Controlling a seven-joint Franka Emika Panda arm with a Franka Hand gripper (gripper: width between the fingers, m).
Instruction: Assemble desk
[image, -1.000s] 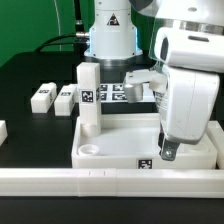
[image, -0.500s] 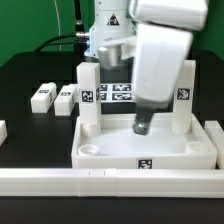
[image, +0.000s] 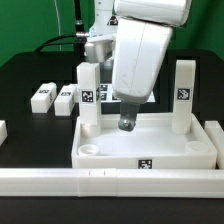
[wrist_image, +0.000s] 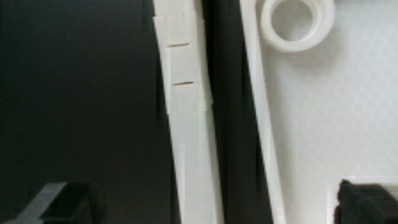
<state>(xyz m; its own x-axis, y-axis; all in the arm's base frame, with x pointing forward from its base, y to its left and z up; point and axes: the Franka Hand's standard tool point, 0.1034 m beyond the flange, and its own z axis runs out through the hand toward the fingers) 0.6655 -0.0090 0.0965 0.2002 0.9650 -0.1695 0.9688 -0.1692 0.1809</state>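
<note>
The white desk tabletop (image: 150, 152) lies tray-like near the front rail. One white leg (image: 88, 95) stands upright in its corner at the exterior view's left. A second leg (image: 183, 95) stands upright in its corner at the right. Two loose legs (image: 41, 97) (image: 66, 98) lie on the black table at the left. My gripper (image: 126, 122) hangs over the tray's front edge and the front rail, between the standing legs, touching neither. In the wrist view the gripper (wrist_image: 210, 205) is open and empty, its dark fingertips (wrist_image: 54, 200) far apart. That view shows the tray rim (wrist_image: 258, 120) and a round socket (wrist_image: 297, 22).
The long white border rail (image: 110, 181) runs along the front edge, also in the wrist view (wrist_image: 187, 110). The marker board (image: 112, 93) lies behind the tray. The robot base (image: 100, 45) stands at the back. A white piece (image: 2, 130) shows at the far left edge.
My gripper has moved from the tray's right corner toward the exterior view's left and a little up. The right leg, hidden behind the arm before, now stands free and upright.
</note>
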